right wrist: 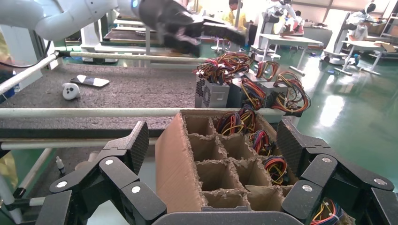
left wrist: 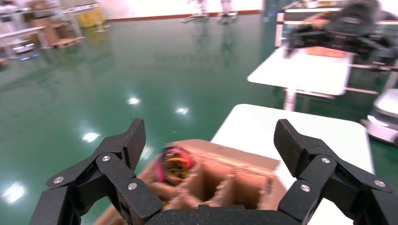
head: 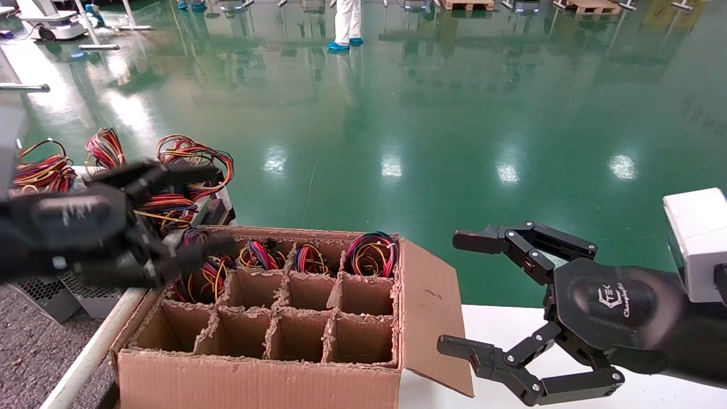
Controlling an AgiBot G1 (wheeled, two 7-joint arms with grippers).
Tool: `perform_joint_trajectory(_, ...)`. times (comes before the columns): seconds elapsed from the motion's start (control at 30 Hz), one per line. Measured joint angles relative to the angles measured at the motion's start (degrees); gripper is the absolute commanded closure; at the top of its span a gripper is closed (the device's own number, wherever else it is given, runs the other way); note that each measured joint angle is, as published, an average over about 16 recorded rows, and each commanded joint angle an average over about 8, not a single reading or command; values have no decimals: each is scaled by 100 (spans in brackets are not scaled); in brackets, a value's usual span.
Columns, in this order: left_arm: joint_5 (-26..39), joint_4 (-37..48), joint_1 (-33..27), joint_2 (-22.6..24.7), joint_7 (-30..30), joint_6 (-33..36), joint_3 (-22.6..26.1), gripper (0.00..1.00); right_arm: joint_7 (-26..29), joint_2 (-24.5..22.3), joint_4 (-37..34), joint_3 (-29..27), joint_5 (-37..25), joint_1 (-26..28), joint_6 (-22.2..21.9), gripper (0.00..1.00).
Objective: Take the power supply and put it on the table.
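- A glossy green workshop floor [head: 397, 113] runs behind a cardboard box [head: 255, 375] with paper dividers, which sits on a smooth white top [head: 511, 324] beside the dark felt counter [head: 28, 352] with its pale rail.
- Power supplies remain in the box's far row, seen only as wire loops; the rightmost one [head: 372, 253] is clearest. Others [right wrist: 220, 91] already stand on the felt counter.
- The left hand [head: 187, 210], spread wide and holding nothing, hovers over the box's far left corner; I'd judge it is between fetches.
- Next it must drop into a filled cell and grip a metal case, not the wires.
- The divider walls crowd each cell closely.
- The right hand [head: 463, 292], wide and carrying nothing, waits beside the box flap.
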State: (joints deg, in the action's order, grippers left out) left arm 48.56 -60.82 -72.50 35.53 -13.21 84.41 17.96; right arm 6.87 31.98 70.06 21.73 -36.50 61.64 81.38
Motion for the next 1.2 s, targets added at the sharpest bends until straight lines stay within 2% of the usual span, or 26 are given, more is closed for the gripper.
perform_joint_trajectory(0.3,-505,-968,829,-36,178,95,-142,0,0,0,0,0,0,0,0,0)
perform_joint_trajectory(0.5,-715,-1359,1168,-50,243,134,-200,0,0,0,-1,0,0,-1,-1,0)
perform_joint_trajectory(1.2,-700,-1323,1139,-52,249,133,-203,0,0,-1,-1,-1,0,-2,-2,0)
